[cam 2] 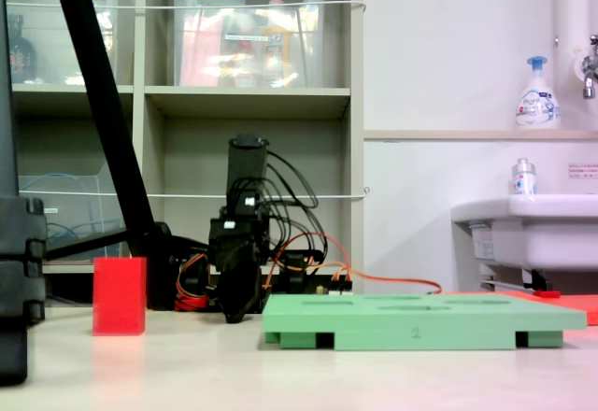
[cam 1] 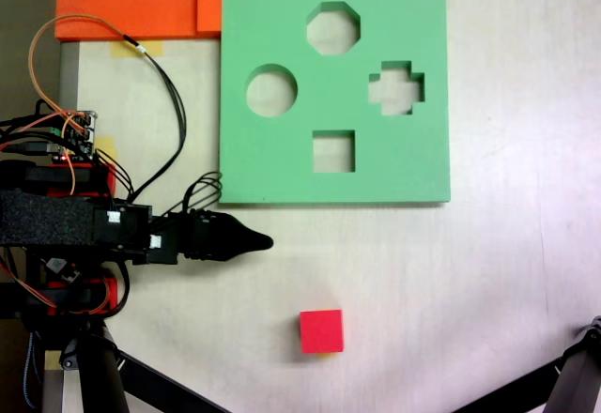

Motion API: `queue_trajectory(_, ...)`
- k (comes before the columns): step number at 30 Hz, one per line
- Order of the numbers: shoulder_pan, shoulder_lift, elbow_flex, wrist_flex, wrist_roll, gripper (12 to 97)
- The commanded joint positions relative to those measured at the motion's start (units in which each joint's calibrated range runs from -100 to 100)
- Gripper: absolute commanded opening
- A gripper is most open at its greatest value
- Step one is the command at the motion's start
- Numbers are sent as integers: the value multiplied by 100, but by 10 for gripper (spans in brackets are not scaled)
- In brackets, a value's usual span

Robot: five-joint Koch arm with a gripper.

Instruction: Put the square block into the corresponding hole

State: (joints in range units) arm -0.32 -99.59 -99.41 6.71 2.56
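Note:
The square block (cam 1: 321, 330) is a small red cube standing alone on the pale table, below the green foam board (cam 1: 272, 164) in a fixed view. It also stands upright at the left in the low fixed view (cam 2: 119, 296). The corresponding hole (cam 1: 333, 151) is the square cut-out near the board's lower edge, and nothing is in it. My gripper (cam 1: 265, 241) points right from the arm at the left, just below the board's lower left corner and up-left of the block. Its jaws are partly open with nothing held. From the front the gripper (cam 2: 238, 310) hangs low beside the board (cam 2: 420, 322).
The board also has a round cut-out (cam 1: 271, 90), an octagonal one (cam 1: 333, 28) and a cross-shaped one (cam 1: 395, 87). Orange foam sheets (cam 1: 131, 0) lie at the top left. Black tripod legs (cam 1: 141, 375) cross the lower corners. Loose wires (cam 1: 164, 84) loop near the arm's base.

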Motion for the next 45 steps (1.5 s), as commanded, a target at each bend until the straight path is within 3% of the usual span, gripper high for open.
queue_trajectory(1,39,-41,-59,-473,-10,493)
queue_trajectory(38,-73,-41,-59,-444,15,489)
queue_trajectory(40,-107,-41,-59,-444,337,486)
queue_trajectory(45,-142,-41,-59,8,2271,489)
